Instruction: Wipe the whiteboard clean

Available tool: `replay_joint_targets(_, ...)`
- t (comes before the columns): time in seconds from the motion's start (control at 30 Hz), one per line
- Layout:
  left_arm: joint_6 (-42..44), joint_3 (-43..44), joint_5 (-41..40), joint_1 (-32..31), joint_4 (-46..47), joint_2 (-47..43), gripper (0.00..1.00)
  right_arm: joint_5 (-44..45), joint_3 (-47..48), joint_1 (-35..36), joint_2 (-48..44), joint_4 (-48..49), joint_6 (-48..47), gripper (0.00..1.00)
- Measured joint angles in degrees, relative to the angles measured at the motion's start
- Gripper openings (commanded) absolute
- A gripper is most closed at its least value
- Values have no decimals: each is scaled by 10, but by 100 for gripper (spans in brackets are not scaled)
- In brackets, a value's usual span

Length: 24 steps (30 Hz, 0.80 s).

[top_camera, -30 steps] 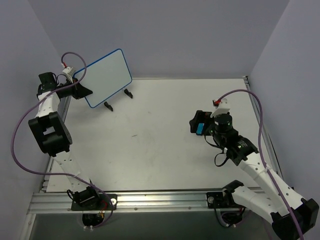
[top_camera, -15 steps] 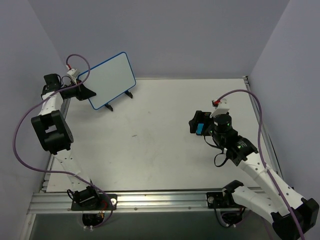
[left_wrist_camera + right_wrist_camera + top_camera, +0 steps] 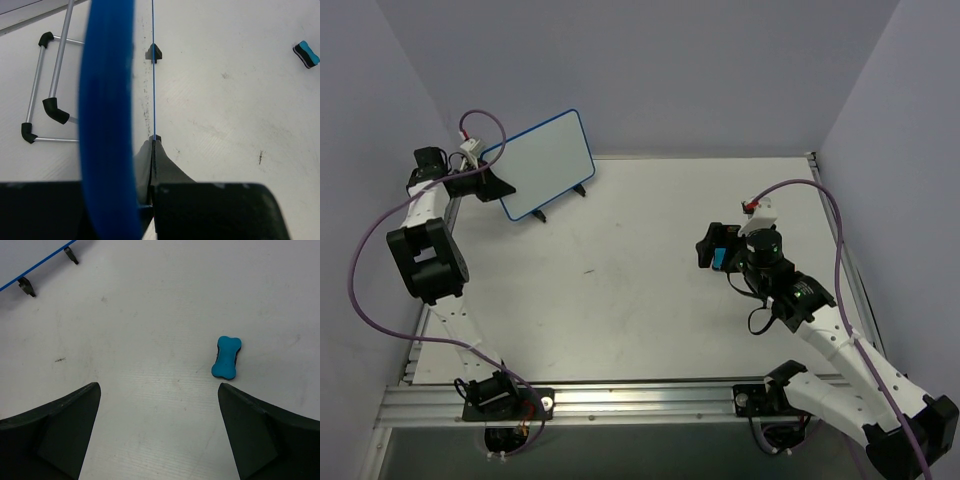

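Note:
The whiteboard (image 3: 548, 163), white with a thin blue frame, stands tilted at the back left, and its face shows no writing. My left gripper (image 3: 492, 185) is shut on its left edge. In the left wrist view the board's blue frame (image 3: 107, 115) is edge-on and my left gripper (image 3: 153, 142) is pinched on it. A small blue eraser (image 3: 226, 357) lies on the table ahead of my open, empty right gripper (image 3: 158, 386). In the top view the right gripper (image 3: 713, 245) hovers over the eraser (image 3: 720, 257).
A wire easel stand (image 3: 50, 90) with black feet lies beside the board, and its black feet (image 3: 538, 215) show under the board's lower edge. Purple walls close in the table on the left, back and right. A metal rail (image 3: 620, 400) runs along the near edge.
My left gripper and the whiteboard have shifted a little to the right and down. The right arm and the eraser have barely moved.

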Motion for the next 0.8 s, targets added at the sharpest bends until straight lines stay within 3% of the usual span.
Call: replay_joint_targets(0.8,36,43,-23,-5,-47,29,2,0,0,10,0,0,0,100)
